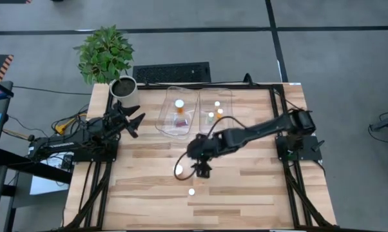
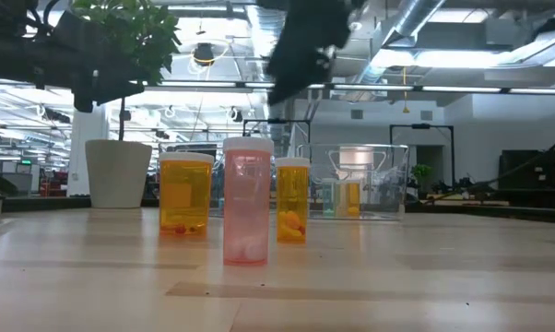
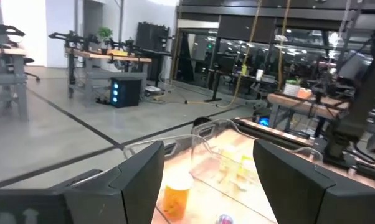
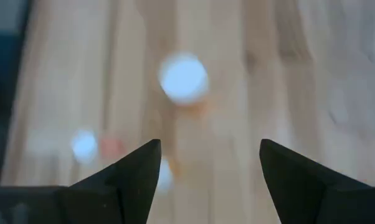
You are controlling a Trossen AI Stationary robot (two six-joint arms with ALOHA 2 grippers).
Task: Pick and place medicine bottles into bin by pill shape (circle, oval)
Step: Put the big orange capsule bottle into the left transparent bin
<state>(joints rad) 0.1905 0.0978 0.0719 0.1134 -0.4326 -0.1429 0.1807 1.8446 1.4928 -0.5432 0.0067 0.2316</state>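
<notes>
Three medicine bottles stand upright on the wooden table. In the low view they are an orange one, a pink one and a slimmer orange one. From above, two white caps show. My right gripper hangs open in the air over them, tipped downward; in its wrist view the gripper looks at a blurred white cap. My left gripper waits open at the table's left, pointing level toward the bins.
Two clear bins stand side by side at the table's far middle. The left one holds a capped bottle, the right one several small bottles. A white plant pot stands at the far left corner, and a black mesh-topped box stands beyond the far edge.
</notes>
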